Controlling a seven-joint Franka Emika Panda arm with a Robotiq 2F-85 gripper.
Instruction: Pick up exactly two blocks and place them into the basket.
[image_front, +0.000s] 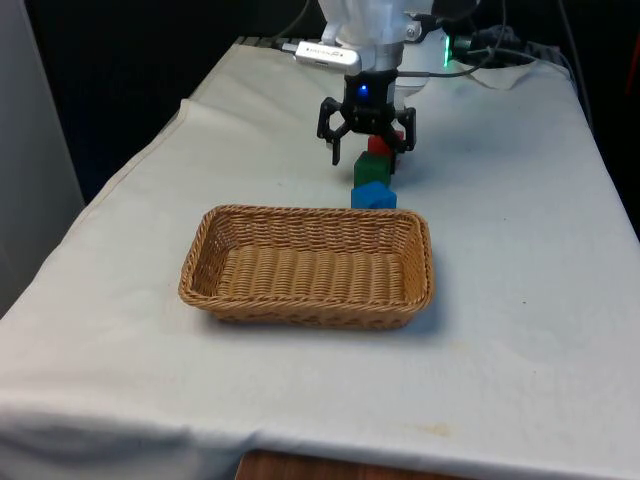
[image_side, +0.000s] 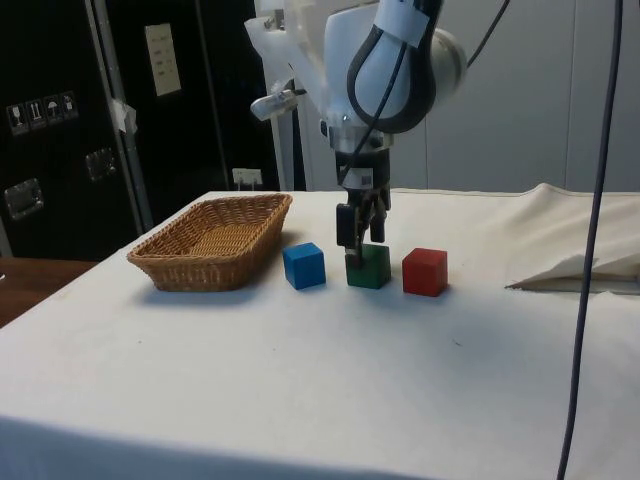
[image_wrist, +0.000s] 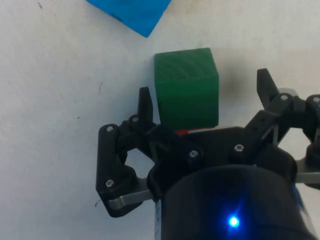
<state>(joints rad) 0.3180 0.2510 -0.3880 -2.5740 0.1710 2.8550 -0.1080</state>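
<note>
Three blocks lie in a row on the white cloth behind the wicker basket (image_front: 310, 215) (image_side: 180, 268). Nearest the basket is the blue block (image_front: 373, 195) (image_side: 304, 266) (image_wrist: 132, 12). After it come the green block (image_front: 367, 171) (image_side: 372, 270) (image_wrist: 187, 92) and, farthest, the red block (image_front: 379, 145) (image_side: 424, 272). My gripper (image_front: 366, 156) (image_side: 362, 243) (image_wrist: 205, 95) is open and low over the green block, one finger on each side of it. One finger (image_wrist: 145, 102) is close to the block's side and the other (image_wrist: 265, 85) stands apart. The basket holds nothing.
Cables and a green-lit device (image_front: 470, 50) lie at the table's far end beside the robot base. The cloth is bunched into a fold (image_side: 580, 272) beyond the red block. A dark cable (image_side: 590, 250) hangs down near the side view's right edge.
</note>
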